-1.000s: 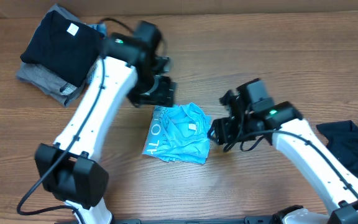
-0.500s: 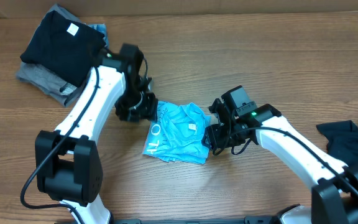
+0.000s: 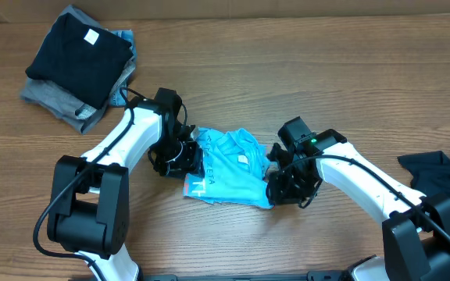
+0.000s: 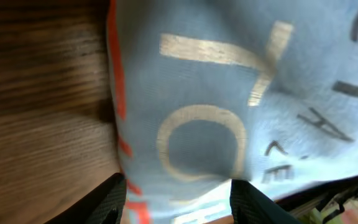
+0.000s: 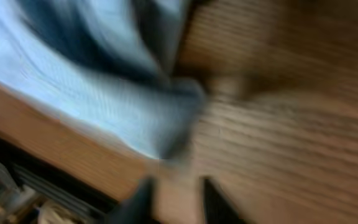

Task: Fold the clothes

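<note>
The sky-blue T-shirt [image 3: 229, 168] with white lettering lies folded in a small bundle at the table's middle. My left gripper [image 3: 180, 156] is low at its left edge. In the left wrist view the shirt [image 4: 229, 93] fills most of the frame, and its hem with the red letter runs between the spread fingers of my left gripper [image 4: 179, 205], not pinched. My right gripper [image 3: 287, 186] is at the shirt's lower right corner. The right wrist view is blurred: the right gripper [image 5: 180, 202] has a narrow gap with bare wood in it, just short of the shirt corner [image 5: 166, 118].
A folded dark navy shirt [image 3: 76, 55] tops a grey garment [image 3: 53, 100] at the back left. Another dark garment [image 3: 440, 176] lies crumpled at the right edge. The table's far edge runs along the top.
Both arms have come in low to the blue shirt, the left from the back left and the right from the right. Both pairs of jaws have narrowed, and the shirt's right side has shifted.
</note>
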You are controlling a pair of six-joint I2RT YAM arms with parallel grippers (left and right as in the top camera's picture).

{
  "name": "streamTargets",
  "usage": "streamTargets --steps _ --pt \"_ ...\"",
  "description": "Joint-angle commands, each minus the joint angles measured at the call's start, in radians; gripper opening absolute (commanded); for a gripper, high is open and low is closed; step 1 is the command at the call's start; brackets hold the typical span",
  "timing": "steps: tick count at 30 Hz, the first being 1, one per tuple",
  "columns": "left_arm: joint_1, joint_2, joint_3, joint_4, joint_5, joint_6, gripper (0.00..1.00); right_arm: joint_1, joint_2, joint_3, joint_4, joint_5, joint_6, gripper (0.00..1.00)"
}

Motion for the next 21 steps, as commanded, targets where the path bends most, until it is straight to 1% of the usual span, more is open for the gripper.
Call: streamTargets --steps 1,2,4,8,10,11,13,16,19,20,21 --pt "-0.002 -0.003 -0.012 0.008 0.008 0.011 0.57 0.003 -0.010 0.003 0.007 0.065 0.051 0.60" --pt "-0.002 -0.003 -0.012 0.008 -0.003 0.006 0.56 0.002 -0.011 0.004 0.016 0.079 0.072 0.62" --pt "-0.002 -0.003 -0.012 0.006 -0.011 0.004 0.57 -0.002 -0.014 0.011 0.043 0.087 0.075 0.63" --pt "-0.002 -0.003 -0.012 -0.006 -0.040 0.004 0.57 -0.010 -0.035 0.064 0.078 0.086 0.067 0.61" --pt "-0.002 -0.003 -0.012 -0.013 -0.054 0.004 0.57 -0.010 -0.046 0.098 0.099 0.086 0.067 0.57" --pt "-0.002 -0.003 -0.012 -0.015 -0.058 0.004 0.58 -0.010 -0.051 0.115 0.116 0.081 0.067 0.54" --pt "-0.002 -0.003 -0.012 -0.014 -0.057 0.004 0.58 -0.010 -0.057 0.161 0.156 0.075 0.068 0.43" --pt "-0.002 -0.003 -0.012 -0.008 -0.057 0.004 0.58 -0.010 -0.056 0.191 0.225 0.070 0.072 0.40" --pt "-0.002 -0.003 -0.012 -0.007 -0.056 0.004 0.58 -0.008 -0.049 0.190 0.299 0.053 0.072 0.41" --pt "-0.002 -0.003 -0.012 -0.007 -0.057 0.004 0.58 -0.008 -0.042 0.189 0.318 0.059 0.072 0.43" --pt "-0.002 -0.003 -0.012 -0.007 -0.056 0.004 0.58 -0.008 -0.034 0.185 0.338 0.066 0.075 0.48"
